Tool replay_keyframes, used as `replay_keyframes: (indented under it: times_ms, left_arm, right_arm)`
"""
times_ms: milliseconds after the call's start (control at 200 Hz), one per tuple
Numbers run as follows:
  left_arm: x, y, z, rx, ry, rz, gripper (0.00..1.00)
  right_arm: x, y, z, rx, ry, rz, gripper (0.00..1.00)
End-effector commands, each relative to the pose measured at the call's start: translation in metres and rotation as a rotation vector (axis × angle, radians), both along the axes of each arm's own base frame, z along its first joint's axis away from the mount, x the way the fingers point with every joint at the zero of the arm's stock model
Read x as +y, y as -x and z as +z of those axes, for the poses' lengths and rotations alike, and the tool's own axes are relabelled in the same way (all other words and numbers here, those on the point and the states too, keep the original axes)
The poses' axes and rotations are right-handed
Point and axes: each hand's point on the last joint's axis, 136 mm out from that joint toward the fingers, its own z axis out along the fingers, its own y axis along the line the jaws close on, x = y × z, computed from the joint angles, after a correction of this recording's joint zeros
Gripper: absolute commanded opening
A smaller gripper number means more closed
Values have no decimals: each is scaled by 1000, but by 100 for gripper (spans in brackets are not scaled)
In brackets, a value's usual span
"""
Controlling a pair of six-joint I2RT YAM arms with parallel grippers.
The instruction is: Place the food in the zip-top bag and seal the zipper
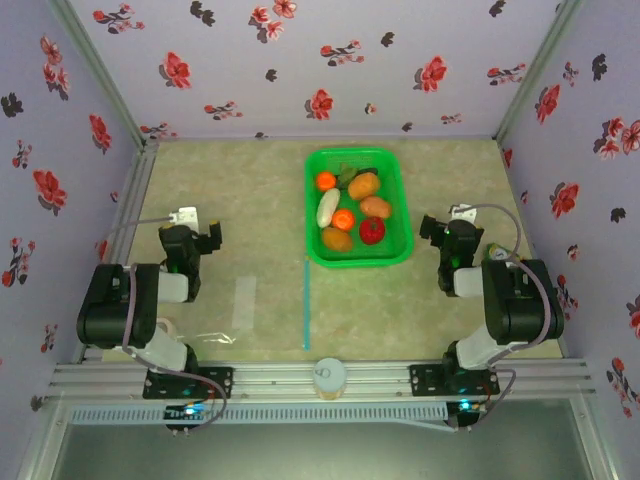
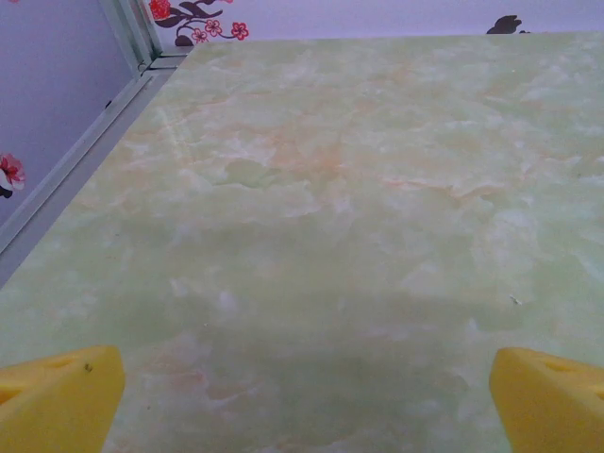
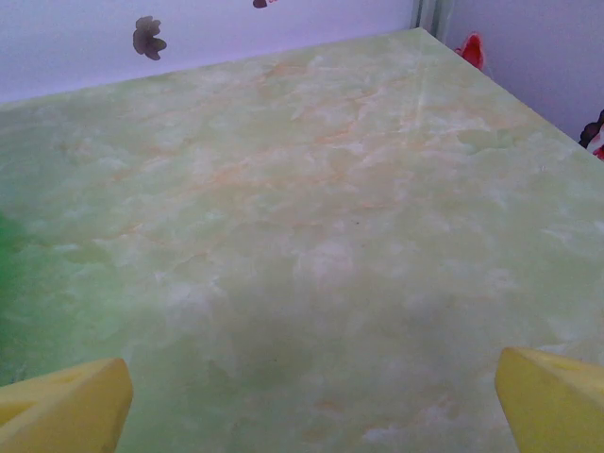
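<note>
Clear zip-top bag (image 1: 262, 322), lower centre, looks flimsy, slippery; pinch near zipper (image 1: 305, 305). Wide open, empty — left gripper (image 2: 304, 401), right gripper (image 3: 307, 406).

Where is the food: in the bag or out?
Out. The food sits in the green basket; the bag lies flat, apart from it, nothing visible inside.

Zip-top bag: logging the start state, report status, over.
Left gripper open, empty. Right gripper open, empty. Food all in green basket; zip-top bag flat, empty. No obstruction seen.
</note>
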Motion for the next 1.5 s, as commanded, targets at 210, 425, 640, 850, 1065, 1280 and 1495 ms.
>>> replay_keyframes:
  times_ms: [210,425,640,850,1065,1280,1495]
  left_arm:
    - [0,-6,11,-28,-11,-12,100]
    - [-1,-9,9,-10,47,-70,95]
    - [5,-15,35,67,15,-7,48]
    - [-51,14,101,75,74,-34,44]
    - [-132,95,93,249,101,-178,39]
    - [-204,163,66,362,127,-312,43]
    - [-272,183,24,537,75,-377,46]
  right_arm:
    - [-1,-2,2,-12,10,6,99]
    - [0,-2,3,-13,-1,19,93]
    - [-1,-7,46,112,-6,5,84]
    - [29,14,79,251,-150,109,85]
    - [74,56,85,327,-242,198,87]
    - [94,85,86,371,-247,253,87]
    - [99,93,89,359,-278,272,88]
